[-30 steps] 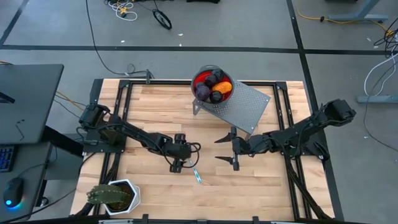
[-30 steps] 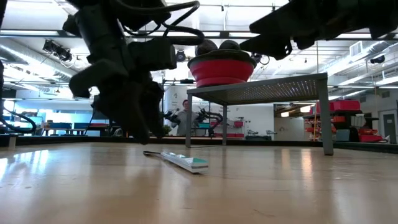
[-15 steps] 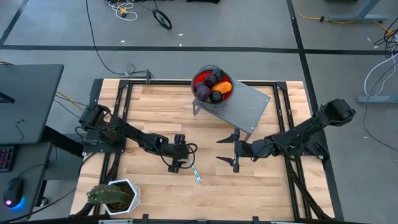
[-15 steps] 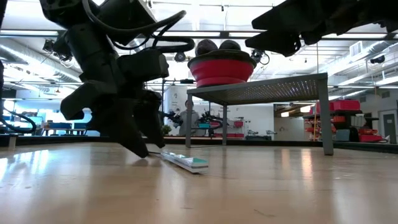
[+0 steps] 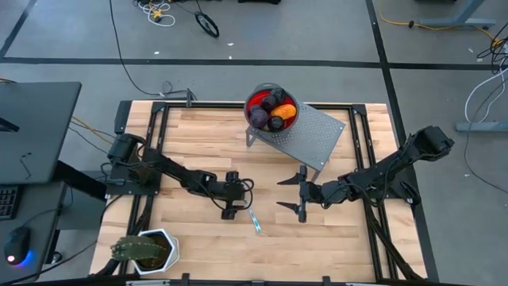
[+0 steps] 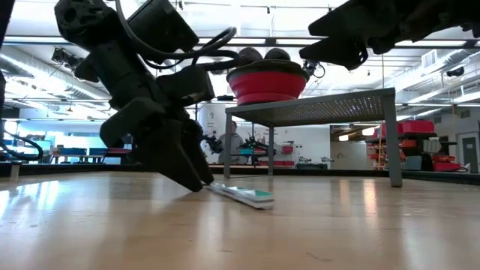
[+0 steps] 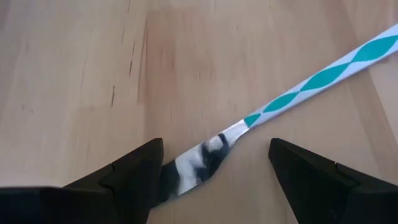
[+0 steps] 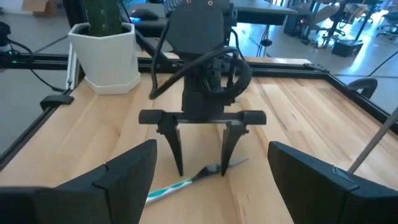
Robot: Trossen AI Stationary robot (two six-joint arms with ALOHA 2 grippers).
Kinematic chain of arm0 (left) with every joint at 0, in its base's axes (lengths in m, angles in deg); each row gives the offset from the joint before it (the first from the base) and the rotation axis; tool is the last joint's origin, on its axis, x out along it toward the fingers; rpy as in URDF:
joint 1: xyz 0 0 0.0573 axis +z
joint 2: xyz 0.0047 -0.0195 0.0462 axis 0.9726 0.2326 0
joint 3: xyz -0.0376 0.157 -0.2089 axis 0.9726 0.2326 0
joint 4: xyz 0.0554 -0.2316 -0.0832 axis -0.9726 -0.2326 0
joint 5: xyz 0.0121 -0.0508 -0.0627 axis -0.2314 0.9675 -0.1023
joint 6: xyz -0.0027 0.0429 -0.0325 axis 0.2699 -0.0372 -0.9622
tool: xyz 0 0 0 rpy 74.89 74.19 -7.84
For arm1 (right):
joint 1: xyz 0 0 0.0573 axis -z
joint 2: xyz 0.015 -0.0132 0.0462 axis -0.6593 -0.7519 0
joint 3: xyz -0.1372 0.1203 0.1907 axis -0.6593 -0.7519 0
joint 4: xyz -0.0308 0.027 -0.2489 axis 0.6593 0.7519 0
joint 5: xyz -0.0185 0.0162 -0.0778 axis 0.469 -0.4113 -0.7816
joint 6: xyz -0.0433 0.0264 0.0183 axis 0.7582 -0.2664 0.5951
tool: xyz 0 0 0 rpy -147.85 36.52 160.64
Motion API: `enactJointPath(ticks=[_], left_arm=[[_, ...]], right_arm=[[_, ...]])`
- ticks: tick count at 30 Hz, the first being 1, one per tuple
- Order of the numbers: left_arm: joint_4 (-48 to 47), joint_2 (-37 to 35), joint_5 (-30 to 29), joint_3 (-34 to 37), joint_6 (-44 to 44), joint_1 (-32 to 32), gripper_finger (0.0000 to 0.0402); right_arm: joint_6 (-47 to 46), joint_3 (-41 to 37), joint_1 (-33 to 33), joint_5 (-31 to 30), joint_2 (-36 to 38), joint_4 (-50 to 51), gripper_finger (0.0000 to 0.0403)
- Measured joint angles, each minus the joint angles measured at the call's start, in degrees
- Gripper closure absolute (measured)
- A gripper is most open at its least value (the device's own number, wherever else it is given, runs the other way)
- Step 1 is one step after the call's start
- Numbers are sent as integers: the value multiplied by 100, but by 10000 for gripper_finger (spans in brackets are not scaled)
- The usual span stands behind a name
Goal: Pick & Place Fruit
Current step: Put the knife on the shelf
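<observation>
We see the left gripper [image 5: 231,212] with fingers wide over the thin silver-and-teal knife [image 5: 255,222] on the smooth wooden worktop [image 5: 198,135]; the right gripper [image 5: 295,193] hovers, fingers wide.

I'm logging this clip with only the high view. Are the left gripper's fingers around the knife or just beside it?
Observer: Around it. In the left wrist view the left gripper is open, and the blade of the knife lies between its fingers.
Operator: Are they down at the wood yet?
Observer: Yes. The low view shows its fingertips at the tabletop, right by the knife's end.
Operator: And the right gripper?
Observer: The right gripper is open. In the low view it hangs well above the tabletop.
</observation>
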Motion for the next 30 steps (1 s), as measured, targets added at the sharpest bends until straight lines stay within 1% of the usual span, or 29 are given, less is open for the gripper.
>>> enactJointPath(ticks=[3,6,15,19,26,30], left_arm=[[89,-2,-25,2,-9,0,97],[108,1,-70,4,-80,-2,110],[82,13,-193,9,-640,-9,194],[72,15,-230,9,-779,-4,223],[70,17,-338,11,-1125,-2,246],[101,22,-553,13,-1484,-4,252]], right_arm=[[0,0,1,-48,0,38,84],[31,0,2,-88,0,74,84],[48,0,2,-98,0,72,84],[48,0,2,-98,0,72,84],[111,0,2,-98,0,52,84],[105,0,2,-98,0,33,84]])
